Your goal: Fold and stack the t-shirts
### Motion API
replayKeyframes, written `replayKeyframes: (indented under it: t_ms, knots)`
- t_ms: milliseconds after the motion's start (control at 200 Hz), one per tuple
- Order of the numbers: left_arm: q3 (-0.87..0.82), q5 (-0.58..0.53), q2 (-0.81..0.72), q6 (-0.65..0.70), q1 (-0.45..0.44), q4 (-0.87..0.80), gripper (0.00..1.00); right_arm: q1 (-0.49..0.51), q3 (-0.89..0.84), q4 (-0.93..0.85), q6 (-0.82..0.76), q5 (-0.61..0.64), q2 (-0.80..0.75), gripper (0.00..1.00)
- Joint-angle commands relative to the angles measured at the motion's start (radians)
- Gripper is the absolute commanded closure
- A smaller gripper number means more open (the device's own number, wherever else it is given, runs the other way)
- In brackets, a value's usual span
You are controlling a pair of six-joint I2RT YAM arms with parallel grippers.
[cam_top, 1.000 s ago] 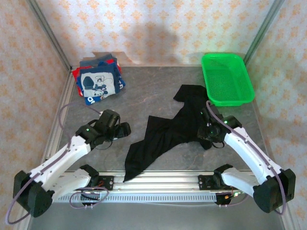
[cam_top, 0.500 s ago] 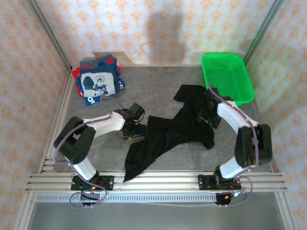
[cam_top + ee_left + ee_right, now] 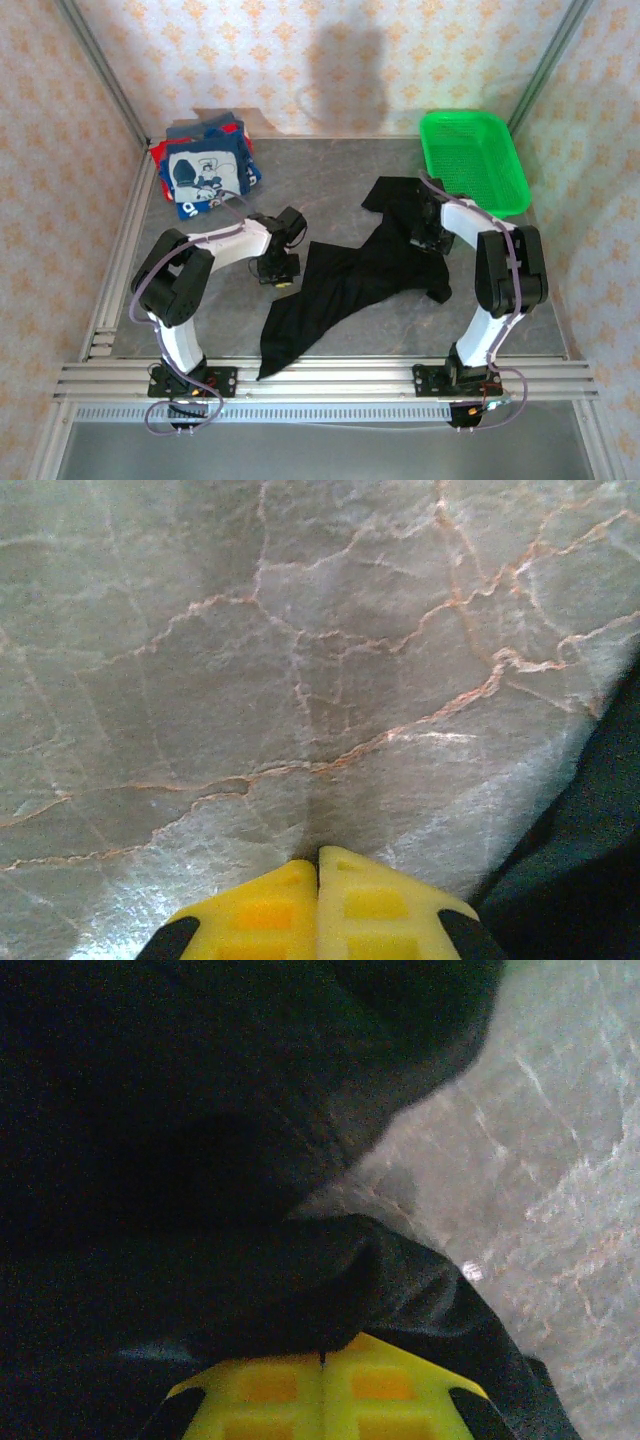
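Observation:
A large black t-shirt [image 3: 350, 275] lies crumpled and spread across the middle of the table. My left gripper [image 3: 282, 272] points down at bare marble just left of the shirt's left edge. In the left wrist view its yellow tips [image 3: 318, 858] are pressed together with nothing between them, and black cloth [image 3: 590, 880] shows at the lower right. My right gripper [image 3: 427, 236] is down on the shirt's right part. Its tips [image 3: 320, 1353] are shut, with a raised fold of the black cloth [image 3: 200, 1160] at them. Folded shirts [image 3: 205, 172], the navy cartoon one on top, are stacked at the back left.
An empty bright green mesh basket [image 3: 472, 165] stands at the back right, close behind the right arm. Bare marble table [image 3: 330, 200] lies between the stack and the black shirt. Metal frame posts and patterned walls close in the sides and back.
Both arms have lowered their grippers. The left gripper moved right to the shirt's left edge. The right gripper moved back along the shirt's right side. The shirt barely shifted.

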Motion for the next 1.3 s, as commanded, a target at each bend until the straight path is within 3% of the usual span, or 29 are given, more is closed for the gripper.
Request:
replayKeyframes:
  t_ms: [0,350,530,690,856,921,1091,1291]
  knots:
    - [0.063,0.031,0.01,0.056,-0.007,0.208,1.0,-0.001,0.006,0.099,-0.003,0.013,-0.114,1.0]
    - [0.169,-0.076,-0.164,0.085,0.105,0.174,1.0,0.003,0.008,0.216,0.02,-0.012,-0.527,1.0]
    - [0.19,-0.1,-0.209,0.097,0.165,0.171,1.0,0.003,0.0,0.194,0.013,-0.029,-0.615,1.0]
    - [0.172,-0.005,-0.182,0.077,0.14,0.225,1.0,0.003,0.002,0.127,0.021,-0.041,-0.594,1.0]
    - [0.082,0.011,-0.137,0.017,0.012,0.288,0.54,0.003,0.012,0.043,0.021,-0.019,-0.529,1.0]
    - [0.074,0.004,-0.093,0.002,-0.028,0.262,0.43,0.001,-0.004,0.043,0.02,-0.02,-0.514,1.0]
    - [0.076,-0.001,-0.008,-0.024,-0.086,0.202,0.36,-0.003,-0.024,0.051,0.014,-0.028,-0.49,1.0]
    - [0.197,-0.019,0.172,0.013,-0.175,0.052,0.37,-0.003,-0.027,0.051,0.002,-0.036,-0.477,1.0]
